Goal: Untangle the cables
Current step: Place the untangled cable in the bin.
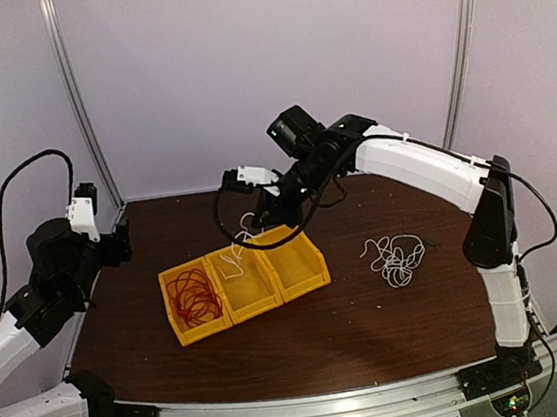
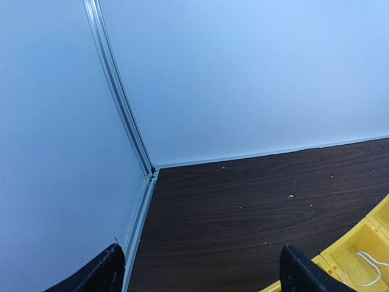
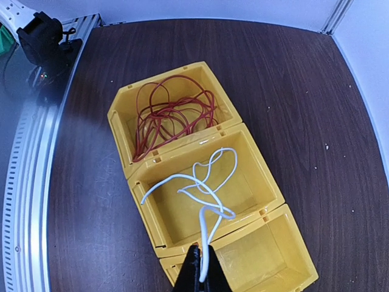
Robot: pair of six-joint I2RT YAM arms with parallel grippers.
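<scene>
Three yellow bins stand in a row. A red cable (image 3: 173, 115) lies coiled in the end bin (image 3: 117, 118). My right gripper (image 3: 204, 254) is shut on a white cable (image 3: 209, 182), whose loops hang down into the middle bin (image 3: 176, 222). From above, the right gripper (image 1: 259, 215) hovers over the bins' far edge with the white cable (image 1: 245, 236) dangling from it. More white cable (image 1: 397, 258) lies in a tangled pile on the table to the right. My left gripper (image 1: 121, 242) is raised at the table's far left, and it (image 2: 203, 277) is open with nothing between its fingers.
The third bin (image 3: 267, 255), nearest my right gripper, holds nothing. A corner of a yellow bin (image 2: 358, 252) shows at the lower right of the left wrist view. White walls and metal posts (image 2: 121, 103) close the table's back and sides.
</scene>
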